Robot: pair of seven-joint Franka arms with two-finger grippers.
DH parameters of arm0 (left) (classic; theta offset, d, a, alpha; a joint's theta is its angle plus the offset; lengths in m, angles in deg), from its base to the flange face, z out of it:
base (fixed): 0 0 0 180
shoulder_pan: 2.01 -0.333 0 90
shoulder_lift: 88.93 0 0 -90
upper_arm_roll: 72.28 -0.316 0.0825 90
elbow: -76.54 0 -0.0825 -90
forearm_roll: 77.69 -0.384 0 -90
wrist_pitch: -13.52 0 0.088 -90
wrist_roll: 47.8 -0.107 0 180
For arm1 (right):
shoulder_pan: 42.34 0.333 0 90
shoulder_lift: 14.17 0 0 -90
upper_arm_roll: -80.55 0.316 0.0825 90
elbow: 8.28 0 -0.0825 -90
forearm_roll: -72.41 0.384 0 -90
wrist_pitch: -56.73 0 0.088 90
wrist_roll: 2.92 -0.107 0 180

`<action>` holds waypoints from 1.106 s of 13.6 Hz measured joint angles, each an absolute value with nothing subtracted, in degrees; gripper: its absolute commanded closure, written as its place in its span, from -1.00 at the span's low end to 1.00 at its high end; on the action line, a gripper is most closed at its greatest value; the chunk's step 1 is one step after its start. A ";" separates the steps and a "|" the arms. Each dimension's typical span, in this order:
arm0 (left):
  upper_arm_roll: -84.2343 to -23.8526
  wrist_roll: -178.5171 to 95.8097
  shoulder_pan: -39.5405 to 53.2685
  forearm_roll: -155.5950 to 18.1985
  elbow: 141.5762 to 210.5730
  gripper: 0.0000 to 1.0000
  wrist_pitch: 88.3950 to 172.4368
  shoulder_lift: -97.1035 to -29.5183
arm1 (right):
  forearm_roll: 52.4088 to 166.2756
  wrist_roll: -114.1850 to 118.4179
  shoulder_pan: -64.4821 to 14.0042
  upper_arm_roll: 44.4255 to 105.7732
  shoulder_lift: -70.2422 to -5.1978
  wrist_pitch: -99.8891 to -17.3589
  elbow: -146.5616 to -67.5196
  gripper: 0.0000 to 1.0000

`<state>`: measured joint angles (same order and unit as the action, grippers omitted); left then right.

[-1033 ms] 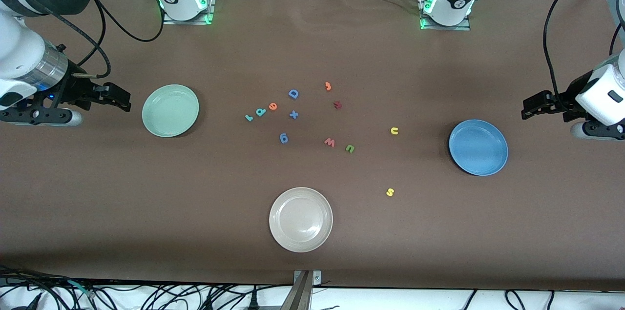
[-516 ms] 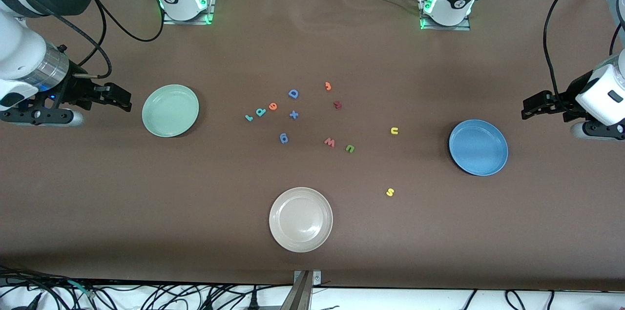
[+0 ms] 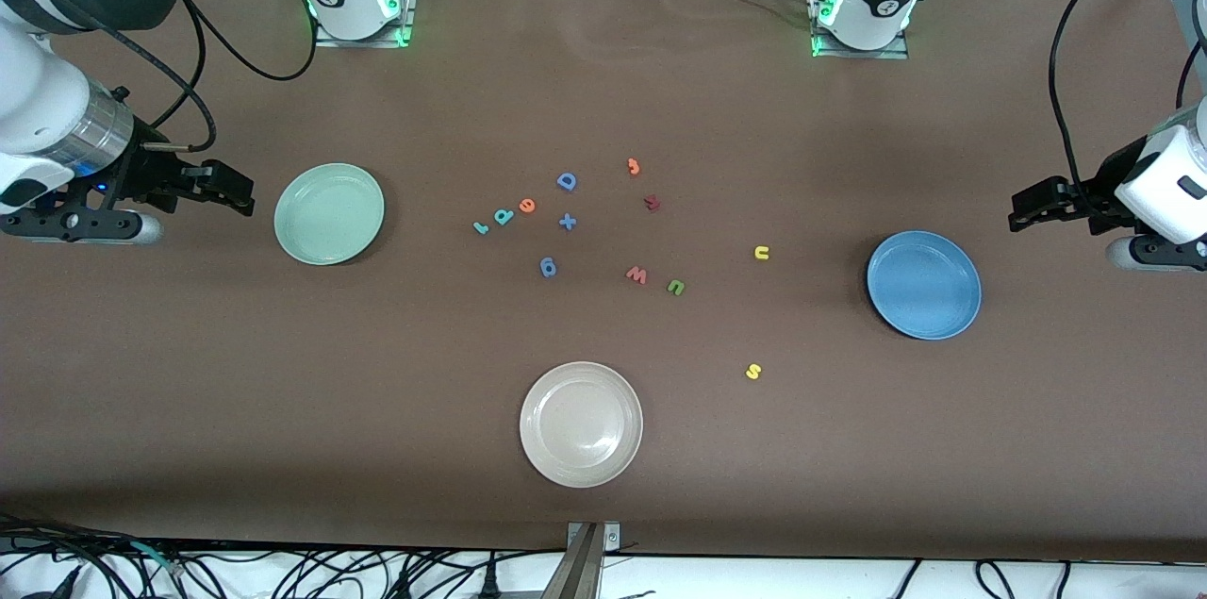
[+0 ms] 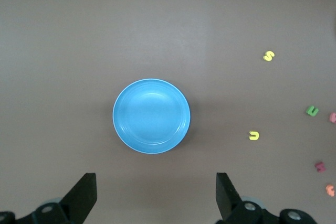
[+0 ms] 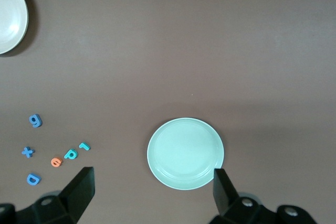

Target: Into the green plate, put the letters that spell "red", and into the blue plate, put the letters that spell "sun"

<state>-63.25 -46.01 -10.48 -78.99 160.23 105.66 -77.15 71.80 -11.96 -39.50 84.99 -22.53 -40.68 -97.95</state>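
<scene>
The right arm's black two-finger gripper [image 3: 231,187] holds still near the round pale mint-green plate [image 3: 329,213] in its spot over the right arm's end of the table, fingers spread wide. The left arm's black two-finger gripper [image 3: 1030,204] stays near the round mid-blue plate [image 3: 924,285], also wide open.

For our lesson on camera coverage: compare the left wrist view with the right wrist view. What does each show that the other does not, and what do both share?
Only the left wrist view shows the blue plate, the yellow s, the yellow u and the green u.

Only the right wrist view shows the green plate, the cream-white plate and the teal r, teal d and orange e.

Both show brown table and an open gripper.
</scene>
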 measured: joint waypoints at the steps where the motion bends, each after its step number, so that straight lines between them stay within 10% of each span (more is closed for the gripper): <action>1: -63.31 -45.53 -10.57 -78.99 160.23 -1.00 105.60 -77.15 | 71.80 -11.98 -39.50 84.97 -22.53 -40.68 -97.96 -0.99; 15: -60.56 -43.92 -2.57 -78.98 160.73 -1.00 106.80 -68.87 | 71.92 -13.18 -39.46 84.55 -22.67 -40.82 -98.18 -1.00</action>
